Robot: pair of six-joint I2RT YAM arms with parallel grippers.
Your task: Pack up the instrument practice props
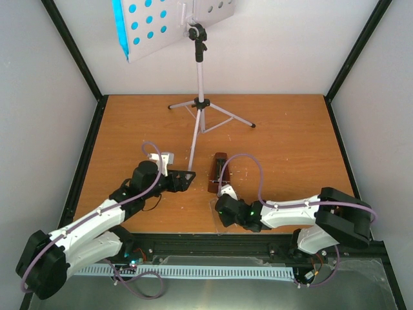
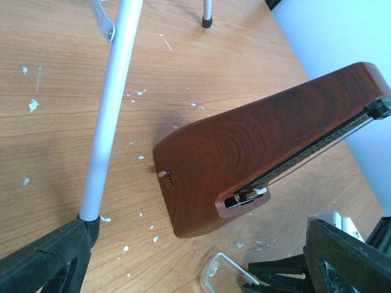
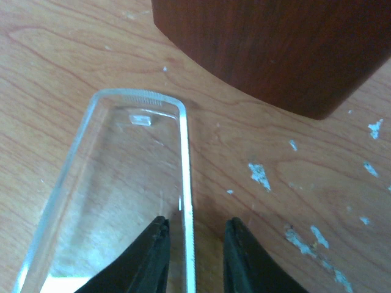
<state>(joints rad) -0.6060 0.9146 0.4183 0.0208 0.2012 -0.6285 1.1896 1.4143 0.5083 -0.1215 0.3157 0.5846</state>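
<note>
The white tripod music stand (image 1: 200, 71) stands at the back of the table, its hole-punched desk (image 1: 155, 26) tilted and a blue sheet (image 1: 119, 22) behind its left edge. The brown metronome (image 1: 219, 173) (image 2: 256, 152) stands upright at mid-table with its cover off. That clear cover (image 3: 116, 183) (image 2: 226, 274) lies flat beside the metronome's base. My right gripper (image 3: 194, 235) (image 1: 223, 196) straddles the cover's right wall, jaws narrow, with a gap showing at the right finger. My left gripper (image 2: 195, 262) (image 1: 185, 176) is wide open, its left finger (image 2: 43, 265) at the foot of the stand's near leg (image 2: 110, 122).
The stand's other two legs (image 1: 226, 115) spread across the back of the wooden table (image 1: 290, 148). Black frame posts and white walls close in the sides and back. White flecks dot the wood round the metronome.
</note>
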